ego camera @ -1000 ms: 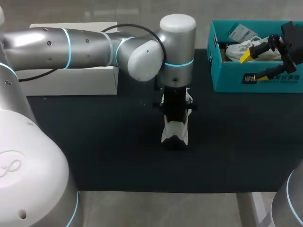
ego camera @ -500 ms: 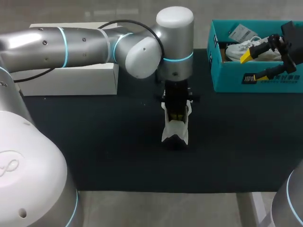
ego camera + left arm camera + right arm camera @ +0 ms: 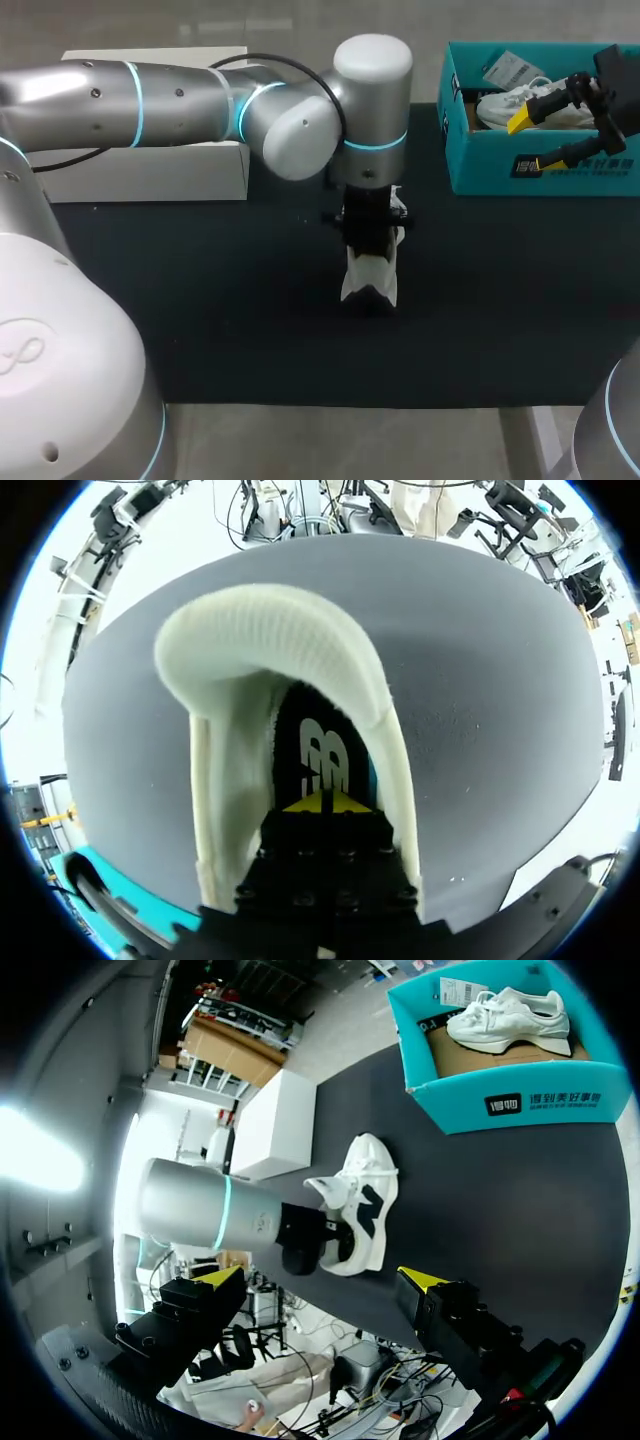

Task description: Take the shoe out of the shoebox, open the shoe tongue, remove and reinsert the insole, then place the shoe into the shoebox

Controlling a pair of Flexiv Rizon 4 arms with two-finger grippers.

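A white shoe (image 3: 372, 277) stands on the black mat (image 3: 220, 300) in the middle, heel towards me. My left arm (image 3: 372, 90) comes down onto it from above. Its gripper (image 3: 325, 802) is shut, yellow tips together inside the shoe (image 3: 270, 630) on the black insole (image 3: 322, 755). Whether it pinches the insole I cannot tell. My right gripper (image 3: 522, 142) hangs open at the front wall of the teal shoebox (image 3: 480, 172), holding nothing. From the right wrist, the open gripper (image 3: 322, 1277) looks over the shoe (image 3: 368, 1200) towards the shoebox (image 3: 520, 1110).
A second white shoe (image 3: 515, 103) lies in the shoebox, also visible as the second shoe (image 3: 510, 1015) from the right wrist. A white box (image 3: 150, 170) stands at the back left of the mat, behind my left arm.
The left wrist lifted a little, showing its yellow tips above the shoe, then came back down so the tips are hidden inside. The right arm has not moved.
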